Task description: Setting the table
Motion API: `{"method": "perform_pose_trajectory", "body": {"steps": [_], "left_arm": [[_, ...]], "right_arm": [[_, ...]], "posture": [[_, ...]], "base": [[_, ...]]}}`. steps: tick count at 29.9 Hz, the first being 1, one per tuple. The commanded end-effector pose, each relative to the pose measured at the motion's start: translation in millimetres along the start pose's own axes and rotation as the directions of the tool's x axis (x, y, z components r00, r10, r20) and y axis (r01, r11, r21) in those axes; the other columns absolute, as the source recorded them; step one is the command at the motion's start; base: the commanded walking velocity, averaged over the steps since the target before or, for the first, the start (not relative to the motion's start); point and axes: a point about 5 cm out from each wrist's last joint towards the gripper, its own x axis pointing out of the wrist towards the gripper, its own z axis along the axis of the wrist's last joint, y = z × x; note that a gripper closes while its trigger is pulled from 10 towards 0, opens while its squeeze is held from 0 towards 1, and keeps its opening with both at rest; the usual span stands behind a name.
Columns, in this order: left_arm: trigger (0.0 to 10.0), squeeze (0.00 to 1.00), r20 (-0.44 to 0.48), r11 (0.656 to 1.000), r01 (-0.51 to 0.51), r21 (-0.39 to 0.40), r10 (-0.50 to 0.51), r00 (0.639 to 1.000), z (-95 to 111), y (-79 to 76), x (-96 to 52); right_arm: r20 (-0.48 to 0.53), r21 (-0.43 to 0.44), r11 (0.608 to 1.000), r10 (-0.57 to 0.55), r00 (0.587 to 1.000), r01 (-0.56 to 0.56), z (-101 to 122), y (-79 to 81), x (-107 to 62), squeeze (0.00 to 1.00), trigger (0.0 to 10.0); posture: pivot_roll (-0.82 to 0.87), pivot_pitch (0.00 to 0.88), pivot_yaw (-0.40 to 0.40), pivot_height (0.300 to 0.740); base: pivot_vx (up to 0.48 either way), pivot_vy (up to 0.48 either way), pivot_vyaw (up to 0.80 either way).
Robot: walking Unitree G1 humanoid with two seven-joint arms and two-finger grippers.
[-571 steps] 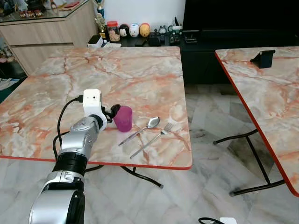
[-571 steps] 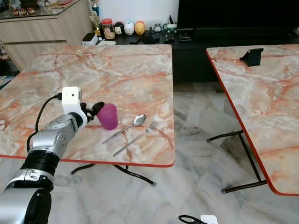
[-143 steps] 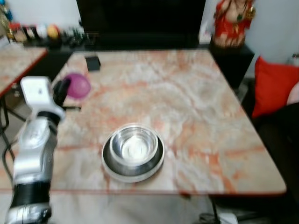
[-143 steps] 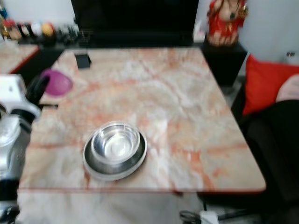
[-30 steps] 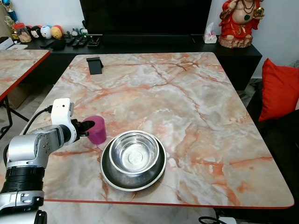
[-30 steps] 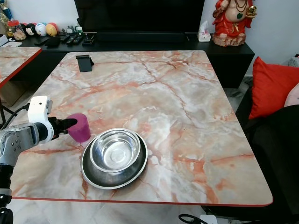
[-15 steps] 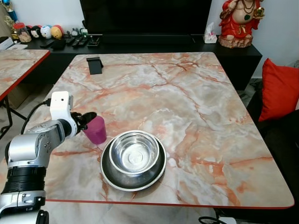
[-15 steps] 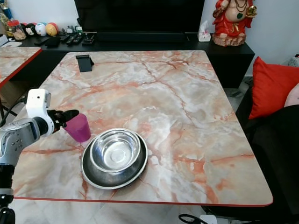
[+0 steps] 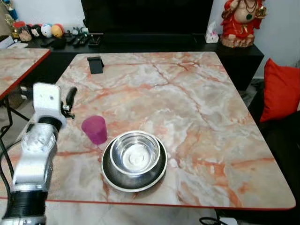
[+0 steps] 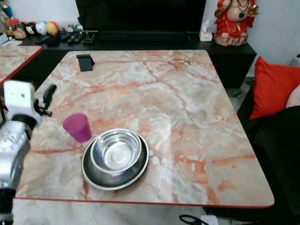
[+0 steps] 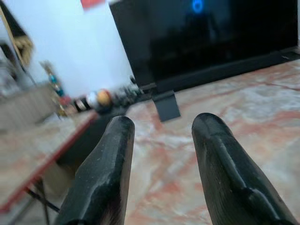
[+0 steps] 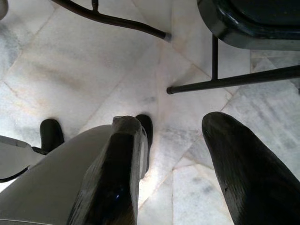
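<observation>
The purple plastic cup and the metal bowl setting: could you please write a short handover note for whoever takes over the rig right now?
Left gripper: open, holding nothing, raised beside the table edge, apart from the cup.
Right gripper: open, hanging idle over the tiled floor.
Purple plastic cup: upright on the marble-patterned table, just left of the plate.
Steel bowl: sitting in the round metal plate near the front edge.
Done: cup placed by the setting.
Left: no cutlery on this table yet; likely fetch it next.
</observation>
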Motion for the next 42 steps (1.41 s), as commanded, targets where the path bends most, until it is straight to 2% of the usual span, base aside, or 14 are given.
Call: {"method": "perform_pose_trajectory", "body": {"steps": [1,4,7,14,22,32,36,42], "left_arm": [[10.0,0.00,0.089,0.997,-0.033,0.074,0.026,0.996,9,-3.9,-5.1],[10.0,0.00,0.098,0.995,-0.082,0.051,0.077,0.992,5,-4.7,-10.5],[10.0,0.00,0.108,0.994,-0.084,0.068,0.077,0.991,2,-11.1,-17.0],[10.0,0.00,0.092,0.993,-0.113,0.029,0.110,0.990,-4,-9.3,-16.5],[10.0,0.00,0.094,0.996,-0.084,0.020,0.082,0.992,-4,-18.4,-15.5],[10.0,0.00,0.095,0.996,-0.084,-0.011,0.085,0.992,-3,-21.8,-15.0],[10.0,0.00,0.091,0.995,-0.092,-0.025,0.094,0.991,-3,-22.4,-14.5],[10.0,0.00,0.097,0.996,-0.086,-0.034,0.089,0.991,0,-27.9,-13.0]], "right_arm": [[0.002,0.000,1.000,-0.005,1.000,0.005,-1,-0.9,-0.6,0.00,10.0],[0.001,-0.003,1.000,-0.004,1.000,0.004,-2,-1.1,-0.7,0.00,10.0],[-0.003,-0.007,1.000,-0.003,1.000,0.003,-2,-0.8,-0.7,0.00,10.0],[-0.005,-0.007,1.000,-0.002,1.000,0.002,-3,0.1,-0.8,0.00,10.0],[-0.011,-0.012,1.000,0.005,1.000,-0.005,-5,1.4,-0.9,0.00,10.0],[-0.016,-0.023,1.000,0.005,1.000,-0.005,-6,0.9,-1.2,0.00,10.0],[-0.017,-0.066,0.998,0.017,1.000,-0.018,-5,1.9,-1.0,0.00,10.0],[-0.015,-0.058,0.998,0.010,1.000,-0.011,-4,1.1,-0.9,0.00,10.0]], "posture": [[-0.02,0.000,0.026,0.732],[-0.03,0.000,0.028,0.732],[-0.03,0.000,0.029,0.732],[-0.03,0.000,0.033,0.732],[-0.04,0.000,0.040,0.732],[-0.04,0.000,0.038,0.732],[-0.05,0.000,0.040,0.732],[-0.04,0.000,0.035,0.732]], "base": [[0.000,0.000,0.00],[0.000,0.000,0.00],[0.000,0.000,0.00],[0.000,0.000,0.00],[0.000,0.324,0.00],[0.000,0.409,0.00],[0.000,0.415,0.00],[0.000,0.414,0.00]]}}
